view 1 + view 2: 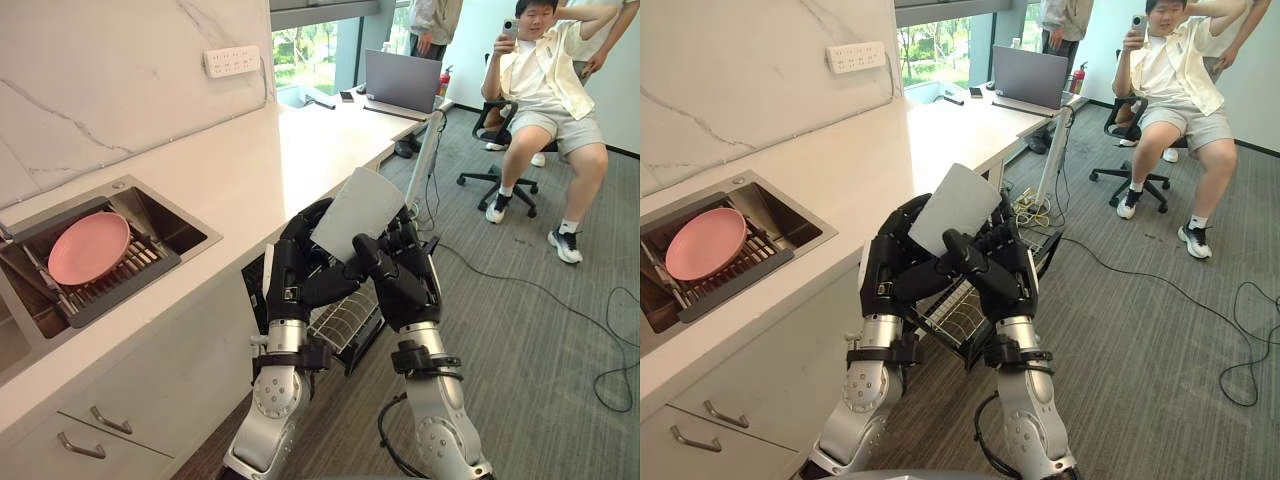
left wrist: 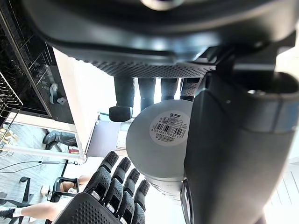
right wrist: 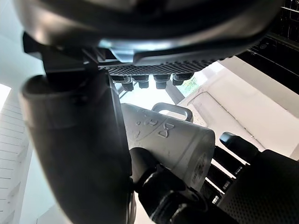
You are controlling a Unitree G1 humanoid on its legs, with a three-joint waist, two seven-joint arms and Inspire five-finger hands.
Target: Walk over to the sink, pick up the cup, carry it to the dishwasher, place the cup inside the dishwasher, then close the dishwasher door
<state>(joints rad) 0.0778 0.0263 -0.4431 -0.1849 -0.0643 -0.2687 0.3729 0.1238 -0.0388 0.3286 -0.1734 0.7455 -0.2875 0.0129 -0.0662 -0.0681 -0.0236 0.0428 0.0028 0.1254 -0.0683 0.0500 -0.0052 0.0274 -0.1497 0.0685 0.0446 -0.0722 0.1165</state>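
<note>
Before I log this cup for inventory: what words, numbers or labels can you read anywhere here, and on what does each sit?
Round sticker on the base of the cup: a barcode with digits and a line of print, too small to read.
Raised marks on the cup's side: shapes, not legible as letters.
Socket strip on the wall: no readable print.

The counter (image 1: 250, 170) is crowding the whole left side, the dishwasher rack (image 1: 345, 318) is sitting dead centre, and the carpet (image 1: 520, 380) is lying open lower right.
</note>
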